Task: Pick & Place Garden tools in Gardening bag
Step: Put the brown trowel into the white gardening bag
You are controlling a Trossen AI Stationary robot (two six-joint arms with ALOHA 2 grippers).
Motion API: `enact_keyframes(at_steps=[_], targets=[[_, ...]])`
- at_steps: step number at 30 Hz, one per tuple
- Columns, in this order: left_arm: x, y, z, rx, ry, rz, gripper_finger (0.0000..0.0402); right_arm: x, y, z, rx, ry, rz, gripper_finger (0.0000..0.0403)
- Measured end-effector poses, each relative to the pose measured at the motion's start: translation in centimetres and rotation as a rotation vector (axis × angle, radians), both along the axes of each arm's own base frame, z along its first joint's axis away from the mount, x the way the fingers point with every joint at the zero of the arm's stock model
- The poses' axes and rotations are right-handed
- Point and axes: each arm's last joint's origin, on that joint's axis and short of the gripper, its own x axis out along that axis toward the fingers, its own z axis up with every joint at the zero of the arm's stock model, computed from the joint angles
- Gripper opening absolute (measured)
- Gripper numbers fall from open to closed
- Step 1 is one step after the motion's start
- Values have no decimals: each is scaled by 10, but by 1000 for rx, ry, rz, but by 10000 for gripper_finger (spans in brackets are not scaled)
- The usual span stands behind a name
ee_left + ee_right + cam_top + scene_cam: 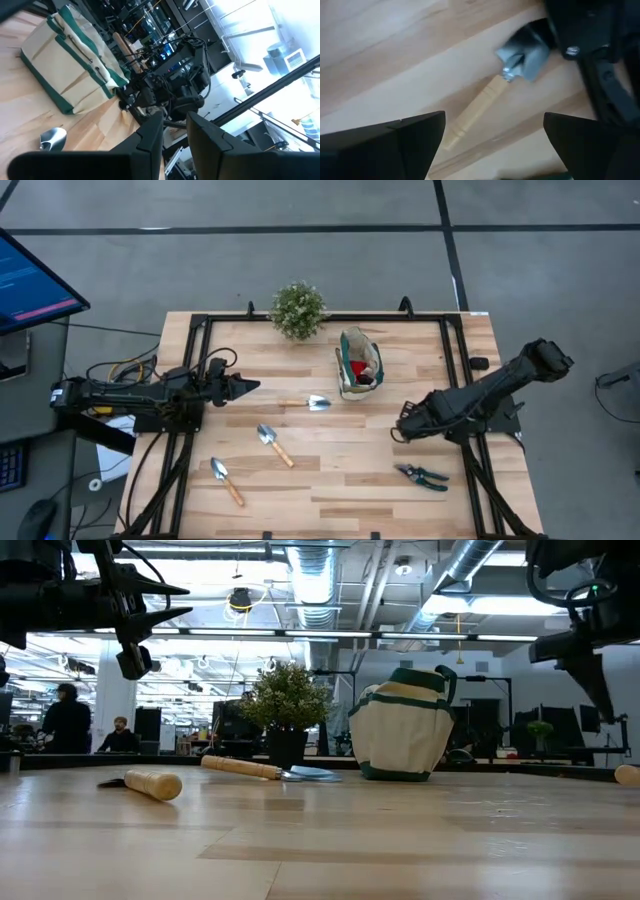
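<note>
Standing near the far middle of the wooden table (330, 480), the gardening bag (359, 364) is upright, beige with teal-green trim, and something red shows in its open top from above; just to its far left sits a bushy potted plant (298, 309), apart from the bag; three trowels lie on the boards: one trowel (307, 402) just left of the bag with its silver blade pointing toward it, a second trowel (273, 442) nearer the middle, and a third trowel (226, 479) toward the near left; the pruning shears (422, 475), teal-handled, lie flat on the near right.

The left gripper (250, 387) hovers at the left side of the table, pointing toward the trowel beside the bag; its fingers (150, 140) stand close together with a narrow gap and nothing between them; its wrist view looks past them to the bag and a silver blade on the boards.

The right gripper (399, 427) hangs low over the right part of the table, between bag and shears, jaws spread wide and empty; a trowel with a light wooden handle lies on the boards between its fingers (400, 140) in the wrist view, untouched.
</note>
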Motion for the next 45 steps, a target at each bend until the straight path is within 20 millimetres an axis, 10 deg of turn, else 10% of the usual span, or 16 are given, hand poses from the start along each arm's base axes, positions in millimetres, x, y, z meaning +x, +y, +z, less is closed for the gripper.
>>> enact_keyframes(at_steps=[28, 45], targets=[[0, 0, 1, 12, -13, -13, 85, -2, -27, -67, 124, -118, -150, 330], [0, 0, 1, 12, -13, -13, 85, 31, -52, -63, 92, -398, 370, 302]])
